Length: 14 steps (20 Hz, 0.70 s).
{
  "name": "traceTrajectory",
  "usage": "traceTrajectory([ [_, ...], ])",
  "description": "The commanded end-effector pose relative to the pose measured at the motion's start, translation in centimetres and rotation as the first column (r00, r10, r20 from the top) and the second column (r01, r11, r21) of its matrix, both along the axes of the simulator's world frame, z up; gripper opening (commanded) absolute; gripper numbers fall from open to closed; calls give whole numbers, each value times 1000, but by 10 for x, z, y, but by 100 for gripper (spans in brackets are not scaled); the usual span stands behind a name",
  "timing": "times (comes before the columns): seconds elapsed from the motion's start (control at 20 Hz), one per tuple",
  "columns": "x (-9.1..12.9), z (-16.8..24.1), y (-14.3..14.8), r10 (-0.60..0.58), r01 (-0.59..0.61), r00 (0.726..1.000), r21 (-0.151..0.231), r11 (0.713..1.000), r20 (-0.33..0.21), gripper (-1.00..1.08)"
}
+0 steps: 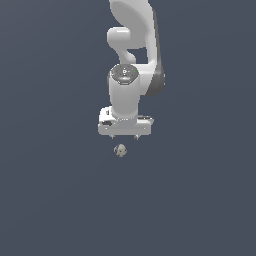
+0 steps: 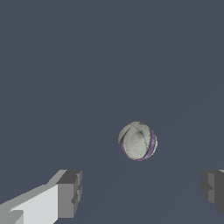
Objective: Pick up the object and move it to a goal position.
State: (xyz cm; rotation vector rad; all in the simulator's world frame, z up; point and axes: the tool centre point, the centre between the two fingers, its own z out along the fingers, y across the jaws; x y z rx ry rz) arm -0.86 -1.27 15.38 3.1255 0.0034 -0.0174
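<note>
Arm (image 1: pixel 131 60): white, hanging over a plain dark floor (image 1: pixel 50 200), wrist pointing down.
Claw (image 1: pixel 124 136): jaws spread wide and holding nothing; in the wrist view one finger (image 2: pixel 68 192) and the other (image 2: pixel 214 190) stand well apart with bare floor between them.
Ball (image 1: pixel 120 150): small, pale and mottled, lying on the floor just ahead of the claw rather than under it; the wrist view shows it (image 2: pixel 137 141) beyond the line between the fingers.
Risk: drop straight down from here and the fingers likely close on air, or one clips the ball and sends it rolling.
Remedy: line up over it first, I'd say.
</note>
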Motion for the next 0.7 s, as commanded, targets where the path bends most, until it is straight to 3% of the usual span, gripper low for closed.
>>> traceTrajectory([
  [0.0, 0, 0, 0, 0, 0, 1000, 0, 1000, 0, 100],
  [0.65, -1, 5, -21, -19, 19, 1000, -36, 999, 9, 100],
])
